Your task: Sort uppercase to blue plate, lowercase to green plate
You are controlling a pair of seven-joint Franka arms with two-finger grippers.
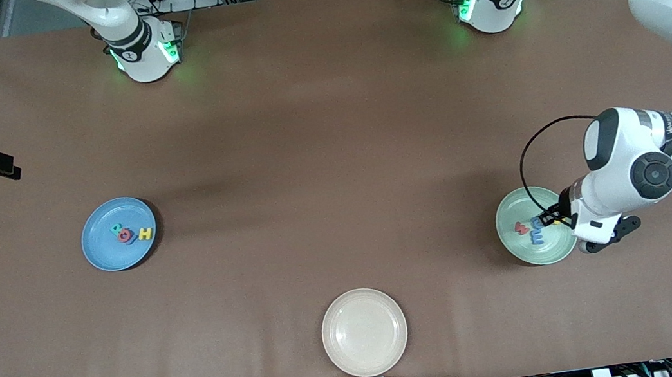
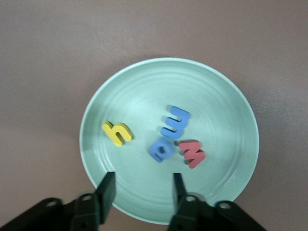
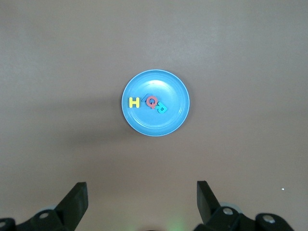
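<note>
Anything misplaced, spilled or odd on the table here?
Nothing stands out. Capitals lie in the blue plate, small letters in the green plate, none on the table. The cream plate holds nothing.

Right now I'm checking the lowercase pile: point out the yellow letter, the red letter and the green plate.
yellow letter (image 2: 117, 133): left wrist view, middle of its body.
red letter (image 2: 193, 152): left wrist view, centre of its zigzag.
green plate (image 2: 134, 86): left wrist view, bare inner surface near the rim.

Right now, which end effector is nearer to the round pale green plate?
Left. The left end effector hovers over the round pale green plate. The right end effector waits high toward the right arm's end of the table.
</note>
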